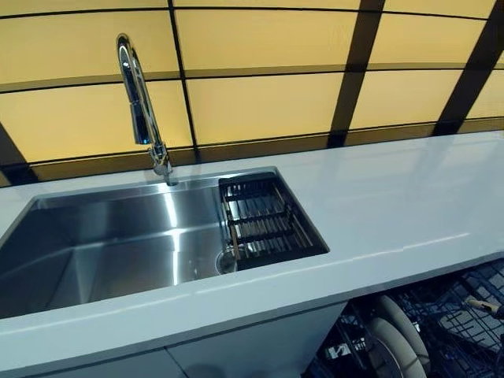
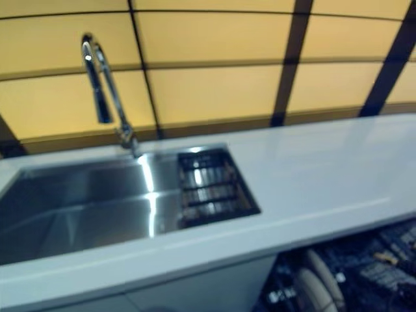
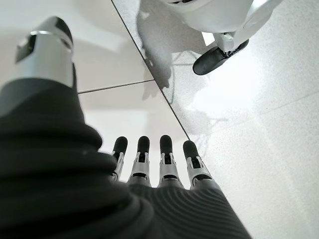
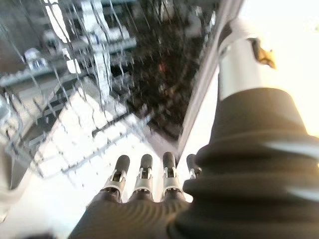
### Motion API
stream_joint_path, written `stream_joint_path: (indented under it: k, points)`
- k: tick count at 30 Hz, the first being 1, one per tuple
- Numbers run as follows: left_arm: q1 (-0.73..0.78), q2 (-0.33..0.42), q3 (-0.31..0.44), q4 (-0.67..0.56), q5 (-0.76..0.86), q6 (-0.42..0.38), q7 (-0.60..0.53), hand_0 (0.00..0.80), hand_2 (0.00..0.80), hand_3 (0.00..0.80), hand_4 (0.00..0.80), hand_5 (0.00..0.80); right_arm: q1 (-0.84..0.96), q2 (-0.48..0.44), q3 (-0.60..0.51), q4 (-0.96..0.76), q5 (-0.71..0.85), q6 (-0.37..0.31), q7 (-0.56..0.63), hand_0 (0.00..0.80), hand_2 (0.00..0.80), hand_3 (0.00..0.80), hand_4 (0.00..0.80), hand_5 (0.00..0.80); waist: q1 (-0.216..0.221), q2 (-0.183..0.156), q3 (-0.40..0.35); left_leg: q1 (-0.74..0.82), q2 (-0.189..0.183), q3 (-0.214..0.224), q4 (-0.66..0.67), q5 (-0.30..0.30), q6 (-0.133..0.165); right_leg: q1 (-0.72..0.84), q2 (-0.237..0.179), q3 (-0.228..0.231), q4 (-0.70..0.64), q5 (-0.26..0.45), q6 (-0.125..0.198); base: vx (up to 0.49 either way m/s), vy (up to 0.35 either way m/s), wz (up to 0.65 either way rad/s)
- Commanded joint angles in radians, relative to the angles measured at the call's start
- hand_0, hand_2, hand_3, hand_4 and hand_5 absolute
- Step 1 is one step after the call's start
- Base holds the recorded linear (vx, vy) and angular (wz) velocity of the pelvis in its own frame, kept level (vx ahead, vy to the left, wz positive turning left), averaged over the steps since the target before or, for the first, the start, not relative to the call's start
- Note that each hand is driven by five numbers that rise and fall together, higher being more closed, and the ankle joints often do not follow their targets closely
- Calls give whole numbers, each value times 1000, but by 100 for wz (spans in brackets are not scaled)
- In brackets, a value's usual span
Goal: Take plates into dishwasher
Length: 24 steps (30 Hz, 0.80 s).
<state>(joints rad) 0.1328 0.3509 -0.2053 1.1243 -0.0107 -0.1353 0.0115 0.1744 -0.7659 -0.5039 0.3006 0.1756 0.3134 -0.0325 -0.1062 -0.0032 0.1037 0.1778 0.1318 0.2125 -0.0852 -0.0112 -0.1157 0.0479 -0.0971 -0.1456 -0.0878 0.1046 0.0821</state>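
Two white plates (image 1: pixel 395 337) stand upright in the open dishwasher's dark wire rack (image 1: pixel 461 309) below the counter at the lower right; they also show in the right eye view (image 2: pixel 313 285). Neither hand shows in the eye views. My left hand (image 3: pixel 152 167) hangs over the pale floor with straight fingers and holds nothing. My right hand (image 4: pixel 144 179) has straight fingers, holds nothing, and is above the dishwasher rack (image 4: pixel 84 74). No plate shows on the counter or in the sink.
A steel sink (image 1: pixel 110 244) with a tall chrome faucet (image 1: pixel 140 106) is set in the white countertop (image 1: pixel 394 205). A dark wire drainer (image 1: pixel 264 220) sits in the sink's right end. A yellow tiled wall stands behind.
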Motion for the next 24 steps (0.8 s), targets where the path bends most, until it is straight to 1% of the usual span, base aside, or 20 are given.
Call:
stream_joint_path:
  k: [1,2,4,12,13,14,15,16,17,18,20,22,23,24]
  points:
    - [-75,27,40,70,38,-39,15,0,0,0,0,0,-24,-32,-79,-70,78,-40,-126,0,0,0,0,0,-17,-66,-8,-37,-20,2,55,-8,44,26,-72,6,66,-36,63,-57,68,-12]
    - [-76,28,40,71,38,-39,15,0,0,0,0,0,-23,-32,-80,-72,79,-40,-127,0,0,0,0,0,-15,-66,-8,-37,-20,2,56,-9,44,25,-72,7,66,-36,64,-44,54,-11]
    - [-81,29,40,71,33,-35,15,0,0,0,0,0,-14,-22,-104,-76,111,-41,-154,0,0,0,0,0,-27,-64,-11,-36,-23,7,58,-12,48,20,-76,16,68,-31,69,-52,47,-13]
    - [-108,41,32,80,10,-24,17,0,0,0,0,0,16,12,-165,-8,295,-84,-264,0,0,0,0,0,-57,-61,-17,-33,-33,32,62,-26,62,-9,-92,39,86,-5,91,-68,23,-15]
    - [-113,47,29,83,6,-23,17,0,0,0,0,0,22,13,-178,31,351,-104,-292,0,0,0,0,0,-61,-61,-18,-32,-35,35,61,-28,65,-15,-95,44,92,1,95,-57,6,-12]
    - [-115,48,26,85,2,-24,18,0,0,0,0,0,23,17,-182,48,364,-113,-301,0,0,0,0,0,-62,-61,-18,-33,-36,36,61,-28,66,-18,-96,45,94,3,97,-73,-3,-6]
    - [-121,50,20,88,-4,-22,23,0,0,0,0,0,32,27,-193,99,407,-146,-330,0,0,0,0,0,-68,-62,-17,-34,-38,38,62,-30,69,-26,-99,50,102,10,102,-61,-12,-4]
    - [-123,51,16,88,-8,-20,26,0,0,0,0,0,39,34,-198,128,439,-162,-341,0,0,0,0,0,-71,-62,-17,-33,-39,40,61,-31,70,-32,-101,53,106,14,105,-56,-13,-5]
    - [-124,52,14,88,-10,-20,28,0,0,0,0,0,40,37,-199,137,448,-168,-345,0,0,0,0,0,-72,-62,-17,-34,-39,41,61,-31,71,-34,-102,54,107,15,106,-59,-16,-6]
    - [-130,53,11,83,-15,-11,31,0,0,0,0,0,50,57,-205,177,472,-195,-372,0,0,0,0,0,-77,-61,-15,-34,-41,44,61,-32,73,-43,-104,58,112,21,110,-55,-13,-9]
    - [-136,57,10,77,-19,0,31,0,0,0,0,0,64,79,-208,210,493,-216,-393,0,0,0,0,0,-84,-60,-13,-35,-42,47,60,-32,76,-50,-105,63,115,25,114,-59,-17,-16]
    - [-138,62,12,73,-23,6,32,0,0,0,0,0,77,96,-213,243,505,-227,-405,0,0,0,0,0,-90,-60,-11,-35,-42,51,58,-32,77,-56,-105,67,116,29,116,-61,-23,-10]
    - [-141,64,14,72,-28,11,35,0,0,0,0,0,92,114,-215,287,508,-243,-407,0,0,0,0,0,-96,-59,-10,-35,-42,55,56,-32,78,-59,-105,70,116,30,118,-63,-31,-1]
    - [-142,66,14,71,-27,14,35,0,0,0,0,0,94,117,-214,299,510,-242,-412,0,0,0,0,0,-96,-59,-11,-36,-42,57,56,-32,78,-61,-105,71,116,30,119,-57,-33,-1]
